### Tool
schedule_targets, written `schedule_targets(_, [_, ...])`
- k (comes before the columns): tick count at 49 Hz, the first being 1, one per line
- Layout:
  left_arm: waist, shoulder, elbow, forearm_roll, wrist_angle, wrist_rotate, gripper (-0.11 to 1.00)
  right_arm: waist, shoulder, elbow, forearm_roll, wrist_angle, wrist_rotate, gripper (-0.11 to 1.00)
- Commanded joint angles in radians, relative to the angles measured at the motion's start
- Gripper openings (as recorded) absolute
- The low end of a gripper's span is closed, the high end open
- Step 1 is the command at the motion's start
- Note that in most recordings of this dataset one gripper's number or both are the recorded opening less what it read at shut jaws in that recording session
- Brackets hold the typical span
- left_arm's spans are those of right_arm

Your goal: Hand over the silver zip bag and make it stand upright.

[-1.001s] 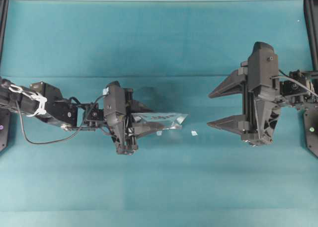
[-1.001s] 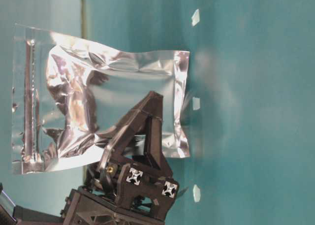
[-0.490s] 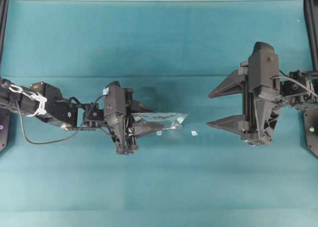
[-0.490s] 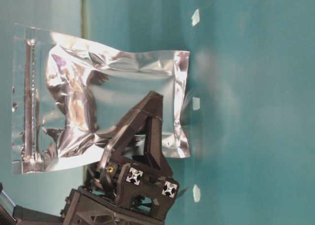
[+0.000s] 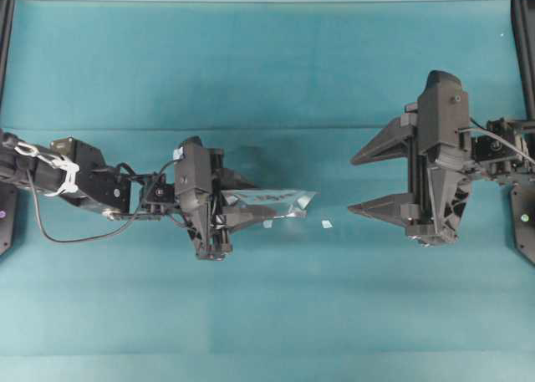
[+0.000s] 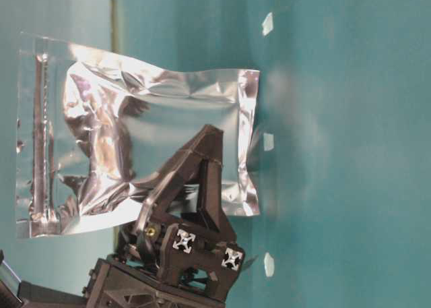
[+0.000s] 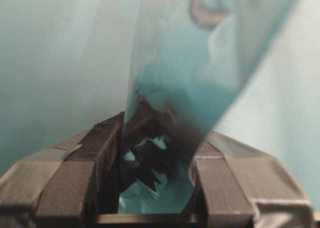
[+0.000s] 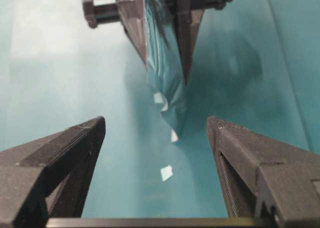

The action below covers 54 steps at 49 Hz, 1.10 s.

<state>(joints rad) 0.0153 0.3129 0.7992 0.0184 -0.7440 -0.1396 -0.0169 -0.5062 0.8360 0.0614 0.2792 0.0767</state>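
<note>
Two tools are facing each other over the teal table (image 5: 267,73). The left tool (image 5: 242,200) is clamping the silver zip bag (image 5: 272,202) between its fingers, holding it edge-on above the table (zip strip at the raised end in the table-level view) — its free end is pointing toward the right tool (image 5: 361,181). That one is waiting well apart, jaws spread wide and holding nothing — a tiny white scrap (image 5: 326,224) is lying between them.
</note>
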Motion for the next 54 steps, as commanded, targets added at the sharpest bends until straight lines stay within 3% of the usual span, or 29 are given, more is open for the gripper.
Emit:
schedule_targets(1, [-0.011, -0.008, -0.005, 0.003, 0.000, -0.003, 0.29, 0.003, -0.005, -0.008, 0.002, -0.009, 0.008, 0.92])
schedule_targets(54, [-0.012, -0.008, -0.008, 0.003, 0.015, -0.005, 0.29, 0.003, -0.005, -0.005, 0.002, -0.009, 0.009, 0.92])
